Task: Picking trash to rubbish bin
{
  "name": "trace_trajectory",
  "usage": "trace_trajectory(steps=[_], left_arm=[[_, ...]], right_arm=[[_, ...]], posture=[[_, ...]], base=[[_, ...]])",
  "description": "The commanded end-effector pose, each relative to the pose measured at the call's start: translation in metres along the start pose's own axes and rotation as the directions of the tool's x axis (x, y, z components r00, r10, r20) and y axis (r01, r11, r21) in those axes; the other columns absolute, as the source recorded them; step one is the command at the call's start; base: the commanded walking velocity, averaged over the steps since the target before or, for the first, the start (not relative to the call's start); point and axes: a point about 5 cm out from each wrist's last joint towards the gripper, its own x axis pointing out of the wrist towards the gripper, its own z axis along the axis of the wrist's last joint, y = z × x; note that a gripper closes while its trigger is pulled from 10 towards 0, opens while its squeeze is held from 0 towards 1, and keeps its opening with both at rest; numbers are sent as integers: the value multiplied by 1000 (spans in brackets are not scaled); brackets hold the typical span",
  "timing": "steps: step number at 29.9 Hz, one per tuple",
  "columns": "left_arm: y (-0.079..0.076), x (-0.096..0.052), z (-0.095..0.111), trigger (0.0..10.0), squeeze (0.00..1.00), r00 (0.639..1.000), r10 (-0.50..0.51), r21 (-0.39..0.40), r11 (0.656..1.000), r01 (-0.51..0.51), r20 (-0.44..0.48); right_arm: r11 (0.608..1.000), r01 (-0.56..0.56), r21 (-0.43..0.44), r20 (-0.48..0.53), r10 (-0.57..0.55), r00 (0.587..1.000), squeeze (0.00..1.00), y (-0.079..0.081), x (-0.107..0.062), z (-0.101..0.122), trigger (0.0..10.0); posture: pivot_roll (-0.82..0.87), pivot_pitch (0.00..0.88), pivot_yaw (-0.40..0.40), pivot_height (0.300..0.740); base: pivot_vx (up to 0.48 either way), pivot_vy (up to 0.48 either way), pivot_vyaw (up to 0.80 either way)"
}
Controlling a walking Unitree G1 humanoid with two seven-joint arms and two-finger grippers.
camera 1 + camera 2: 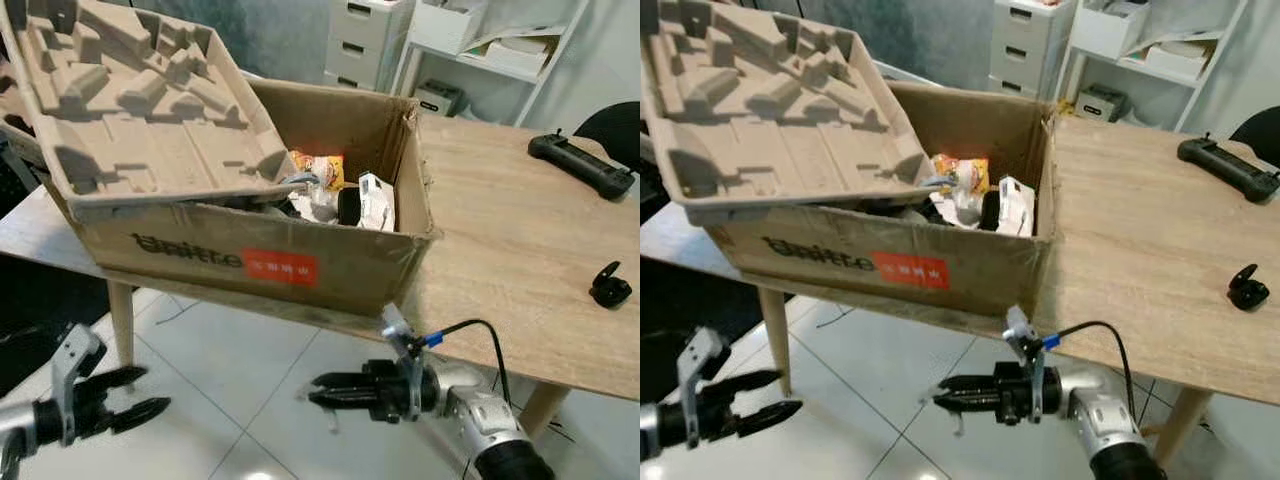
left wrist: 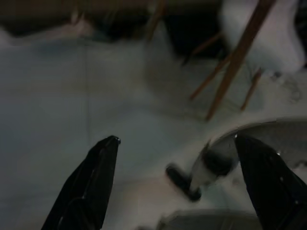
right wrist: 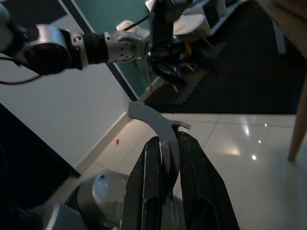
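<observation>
Head views: I see the cardboard box (image 1: 300,262), which I take as the rubbish bin, on the wooden desk (image 1: 520,240), at its edge. It holds wrappers and white packaging (image 1: 375,200); a moulded pulp tray (image 1: 130,100) lies tilted over its left rim. My right hand (image 1: 945,397) sits below the desk edge in front of the box, fingers pressed together on a small pale piece. My left hand (image 1: 150,392) hangs low at left, fingers spread, empty.

Left wrist view: spread fingers (image 2: 91,184) over tiled floor (image 2: 72,96).

Right wrist view: fingers pinch a thin grey curved scrap (image 3: 156,120).

Judgement: raise the right hand clear of the desk edge and box wall first, then move over the open right part and release.
</observation>
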Motion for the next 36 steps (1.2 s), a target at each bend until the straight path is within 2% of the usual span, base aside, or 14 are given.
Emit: trace_trajectory(steps=[1,3,5,9,13,15,21,28,36], left_arm=[[-4,-4,20,10000,0,995,-56,37,998,53,82],[-9,0,43,10000,0,977,-111,108,990,92,182],[-12,0,54,10000,0,963,-141,144,983,109,228],[-19,-2,69,10000,0,947,-178,196,972,127,268],[-31,-6,95,10000,0,922,-225,289,948,133,315],[-37,-5,106,10000,0,923,-234,335,934,126,307],[-41,-7,116,10000,0,924,-220,367,925,96,313],[-34,-9,126,10000,0,897,-145,360,933,-17,418],[-39,-7,133,10000,0,888,-171,377,926,-3,426]], right_arm=[[1000,-19,-15,23,20,1000,0,3,-2,7,10000],[998,-47,-30,55,48,997,0,5,-1,17,10000],[997,-63,-42,66,66,996,0,7,1,22,10000],[994,-82,-66,77,87,993,0,9,4,30,10000],[989,-89,-118,123,103,987,0,12,6,50,10000],[985,-55,-166,165,83,983,0,10,6,64,10000],[976,-47,-211,221,94,971,0,12,5,84,10000],[967,-78,-242,210,131,969,0,20,12,91,10000],[944,-69,-321,315,175,933,0,31,11,120,10000]], posture=[[14,95,-23,740],[8,87,-25,740],[7,85,-27,740],[7,88,-27,740],[9,89,-29,740],[11,90,-31,740],[11,90,-30,740],[8,88,-27,740],[-1,87,-27,740]], base=[[0,0,0],[0,0,0],[0,0,0],[0,0,0],[0,0,0],[0,0,0],[0,0,0],[0,0,0],[0,0,0]])
